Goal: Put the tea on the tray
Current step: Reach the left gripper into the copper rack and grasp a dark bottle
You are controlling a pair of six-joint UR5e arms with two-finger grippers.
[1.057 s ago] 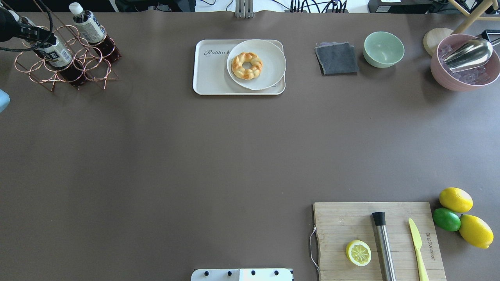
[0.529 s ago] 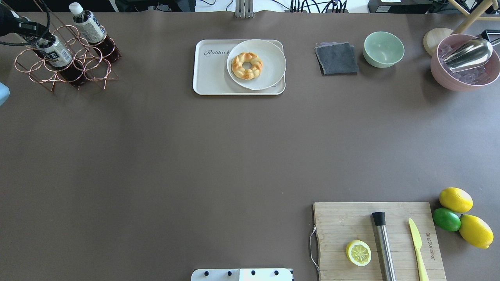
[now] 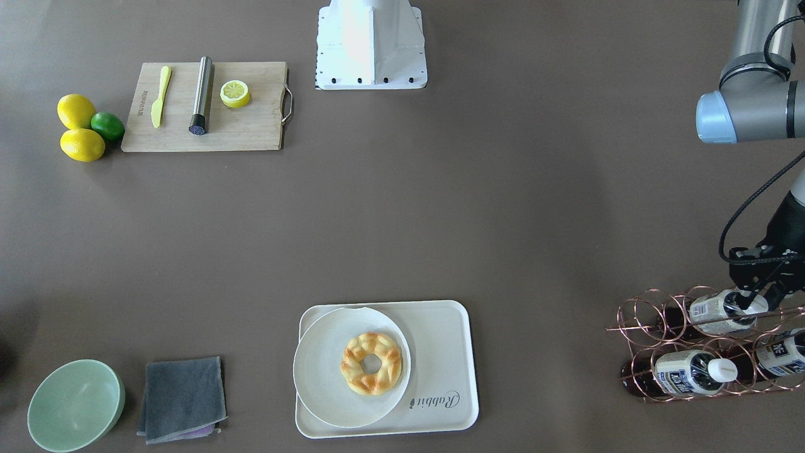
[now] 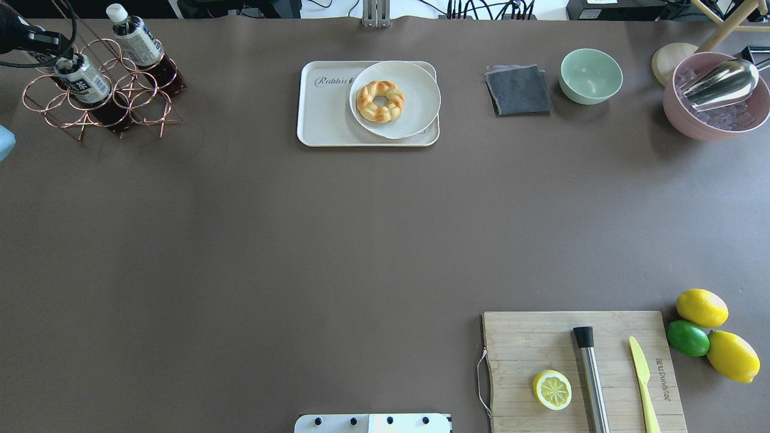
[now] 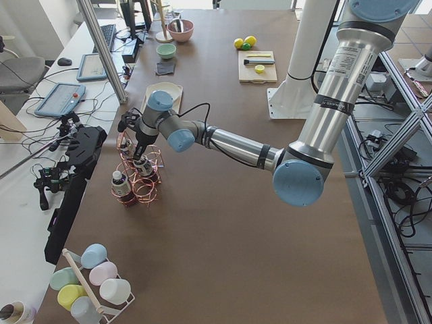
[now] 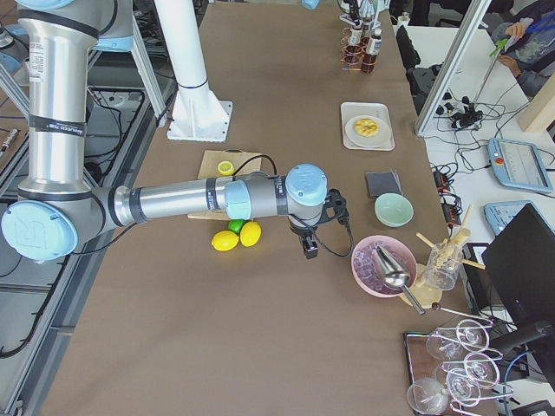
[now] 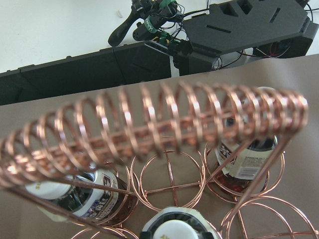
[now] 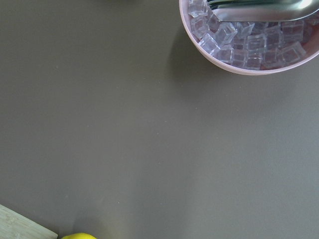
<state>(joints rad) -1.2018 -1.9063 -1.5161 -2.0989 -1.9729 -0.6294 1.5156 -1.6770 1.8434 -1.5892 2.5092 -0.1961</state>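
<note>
The tea bottle (image 4: 84, 84) lies slanted in a copper wire rack (image 4: 129, 96) at the far left corner; it also shows in the front view (image 3: 714, 313). My left gripper (image 4: 62, 60) is closing on its white cap, which shows at the bottom of the left wrist view (image 7: 177, 230). A second bottle (image 4: 139, 43) and a third bottle (image 3: 783, 353) lie in the same rack. The cream tray (image 4: 325, 114) marked "Rabbit" sits at the far middle. My right gripper (image 6: 310, 247) shows only in the right side view; I cannot tell whether it is open or shut.
A white plate (image 4: 415, 90) with a ring pastry (image 4: 380, 101) covers the tray's right part. A grey cloth (image 4: 518, 90), a green bowl (image 4: 591, 75) and a pink ice bowl (image 4: 716, 114) stand far right. A cutting board (image 4: 541, 343) and citrus fruits (image 4: 702, 308) lie near right.
My left gripper has closed further around the tea bottle's cap, and the bottle still lies in the rack.
</note>
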